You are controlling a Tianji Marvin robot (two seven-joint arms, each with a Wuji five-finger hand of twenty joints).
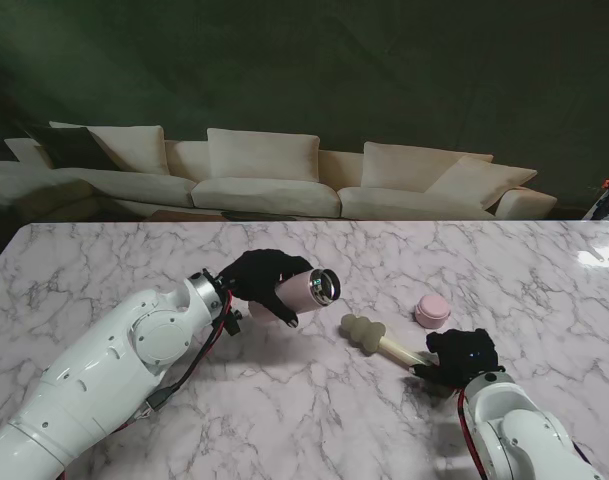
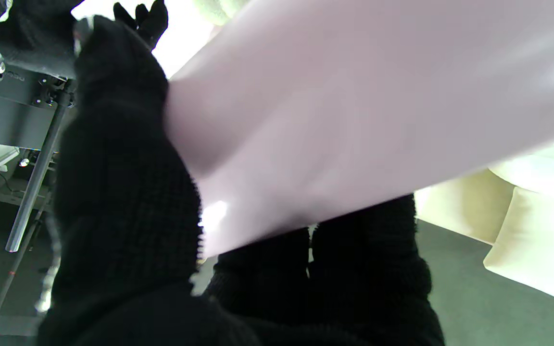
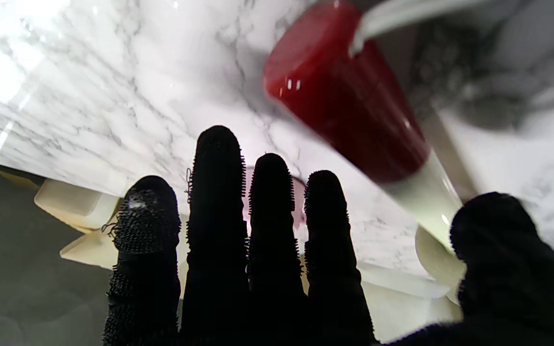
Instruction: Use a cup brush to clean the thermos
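Observation:
My left hand (image 1: pixel 259 280), in a black glove, is shut on the pink thermos (image 1: pixel 306 289) and holds it above the table, tilted, with its open mouth (image 1: pixel 326 286) facing right. Up close, the thermos body (image 2: pixel 354 110) fills the left wrist view with my fingers (image 2: pixel 123 192) wrapped round it. The cup brush lies on the marble, its beige sponge head (image 1: pixel 364 332) towards the thermos and its cream handle (image 1: pixel 402 350) running to my right hand (image 1: pixel 464 357). My right hand's fingers (image 3: pixel 219 202) are straight, with the thumb (image 3: pixel 498 240) beside the handle (image 3: pixel 431 202).
The pink lid (image 1: pixel 432 310) sits on the marble table (image 1: pixel 284 420) just beyond my right hand. A cream sofa (image 1: pixel 264 175) stands behind the table's far edge.

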